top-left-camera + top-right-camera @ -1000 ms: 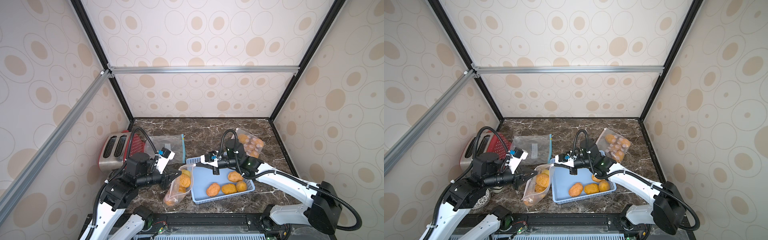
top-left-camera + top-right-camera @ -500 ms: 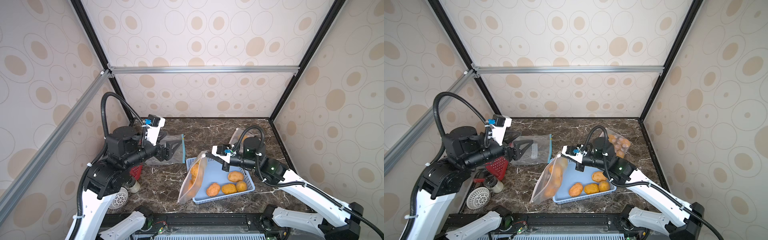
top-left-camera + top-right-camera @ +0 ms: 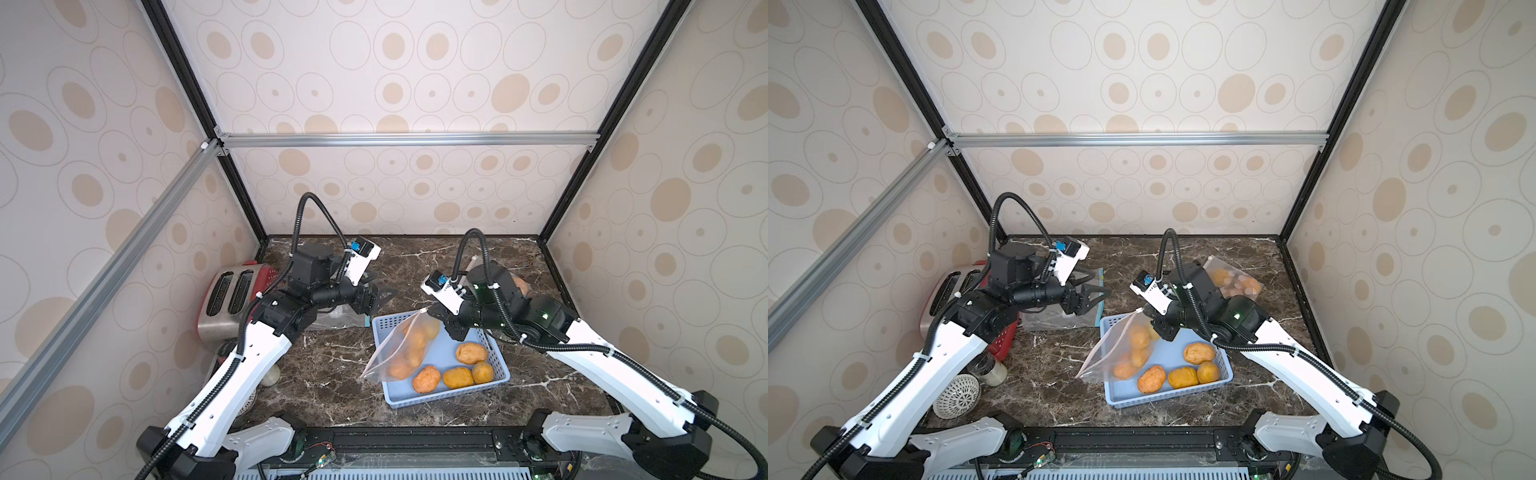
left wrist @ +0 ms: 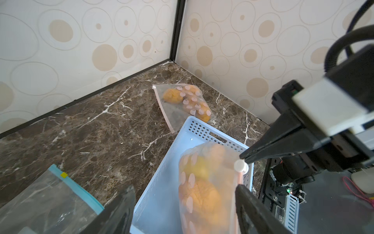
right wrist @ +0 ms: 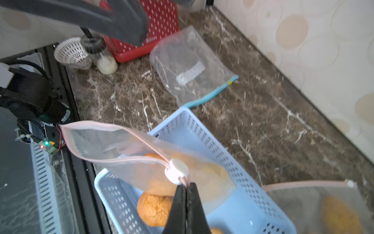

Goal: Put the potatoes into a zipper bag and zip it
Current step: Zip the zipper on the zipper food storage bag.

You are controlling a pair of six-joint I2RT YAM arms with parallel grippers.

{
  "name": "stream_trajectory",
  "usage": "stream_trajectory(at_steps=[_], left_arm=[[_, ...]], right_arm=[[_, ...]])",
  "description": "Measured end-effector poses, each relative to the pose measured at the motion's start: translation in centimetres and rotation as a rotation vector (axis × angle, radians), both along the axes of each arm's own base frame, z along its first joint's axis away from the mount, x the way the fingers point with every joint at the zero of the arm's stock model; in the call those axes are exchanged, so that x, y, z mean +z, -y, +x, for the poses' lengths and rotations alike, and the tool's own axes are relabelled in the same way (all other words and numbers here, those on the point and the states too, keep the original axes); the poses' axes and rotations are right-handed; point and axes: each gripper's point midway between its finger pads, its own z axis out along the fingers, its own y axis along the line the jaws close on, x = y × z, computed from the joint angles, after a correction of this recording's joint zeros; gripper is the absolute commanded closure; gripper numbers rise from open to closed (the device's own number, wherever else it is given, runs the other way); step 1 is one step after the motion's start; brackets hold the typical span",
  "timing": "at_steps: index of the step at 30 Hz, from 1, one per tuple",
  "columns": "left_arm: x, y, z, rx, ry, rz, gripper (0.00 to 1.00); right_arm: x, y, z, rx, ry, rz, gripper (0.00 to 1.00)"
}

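four potatoes (image 3: 458,377) lie loose in the blue basket (image 3: 446,395) near the desk's front edge, so your filling is not finished. over the basket's left end hangs the pink-zip bag (image 3: 405,351) with several potatoes inside. your right gripper (image 5: 186,187) is clenched on its top corner just beside the white slider (image 5: 176,171), and the mouth gapes unzipped. your left gripper (image 4: 184,188) is released and empty, above the empty blue-zip bag (image 5: 188,68) further back. at the far right corner lies another bag (image 4: 182,101) of potatoes, apparently zipped.

Zipper bag (image 3: 405,349) hangs over basket (image 3: 449,394); two other bags behind.
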Motion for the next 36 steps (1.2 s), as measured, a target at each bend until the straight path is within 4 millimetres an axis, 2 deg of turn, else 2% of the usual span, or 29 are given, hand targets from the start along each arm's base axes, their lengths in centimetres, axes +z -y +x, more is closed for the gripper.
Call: stream_trajectory(at_steps=[3, 7, 11, 18, 20, 22, 28, 30, 31, 33, 36], left_arm=[[-0.2, 1.7, 0.1, -0.061, 0.013, -0.011, 0.23], [-1.2, 5.0, -1.0, -0.171, 0.05, -0.002, 0.22], [-4.2, 7.5, -2.1, -0.239, 0.075, 0.049, 0.23], [-9.2, 7.6, -2.6, -0.238, 0.111, 0.164, 0.35], [-10.1, 7.4, -2.8, -0.242, 0.116, 0.185, 0.45], [-10.5, 7.1, -2.7, -0.23, 0.123, 0.201, 0.59], [-9.9, 6.5, -2.5, -0.194, 0.183, 0.209, 1.0], [-9.6, 6.3, -2.9, -0.197, 0.212, 0.201, 1.0], [-9.4, 6.1, -3.1, -0.196, 0.218, 0.196, 1.0], [-9.1, 5.9, -3.5, -0.202, 0.232, 0.187, 1.0], [-8.9, 5.7, -4.3, -0.223, 0.245, 0.173, 1.0]], right_arm=[[-0.9, 0.9, 0.8, -0.085, -0.042, -0.057, 1.0], [-0.3, 1.7, 1.4, -0.157, -0.04, -0.072, 1.0], [-0.1, 1.3, 1.0, -0.142, -0.067, -0.045, 1.0], [-0.2, 1.3, 0.2, -0.121, -0.091, -0.029, 1.0], [-0.3, 1.2, 0.0, -0.108, -0.097, -0.021, 1.0], [-0.4, 1.1, -0.2, -0.096, -0.105, -0.017, 1.0], [-0.7, 1.3, -0.3, -0.082, -0.109, -0.005, 1.0], [-0.7, 1.2, -0.4, -0.064, -0.103, 0.011, 0.99], [-0.7, 1.2, -0.6, -0.046, -0.095, 0.018, 0.92], [-0.7, 1.1, -1.1, -0.001, -0.065, 0.035, 0.67], [-1.3, 1.6, -2.5, 0.099, 0.031, 0.053, 0.52]])
